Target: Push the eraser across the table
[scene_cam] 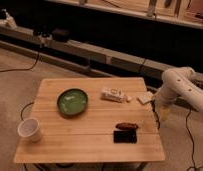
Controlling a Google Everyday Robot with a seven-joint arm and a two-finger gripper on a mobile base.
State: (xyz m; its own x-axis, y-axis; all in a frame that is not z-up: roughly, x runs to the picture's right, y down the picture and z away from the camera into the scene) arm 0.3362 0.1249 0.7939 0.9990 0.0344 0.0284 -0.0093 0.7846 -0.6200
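Approach is judged to be the step in hand, since no contact with the eraser is seen. In the single camera view, the eraser (125, 136) is found lying flat on the near right part of the table (90, 145), close to the near edge. A small reddish-brown oblong thing (127, 126) is set just beside it on the far side. A green bowl (72, 102) is placed left of centre, a white cup (30, 130) at the near left, and a white printed box (113, 94) toward the far right. The gripper (163, 112) is held just off the table's right edge, pointing down from the white arm and well apart from the eraser. Its claw is taken to be released, and nothing is grasped in it. For the next move, the gripper would have to be brought in over the near right corner and lowered beside the eraser's right end. A leftward push along the bare planks could then be made, and the brown thing would best be left undisturbed.
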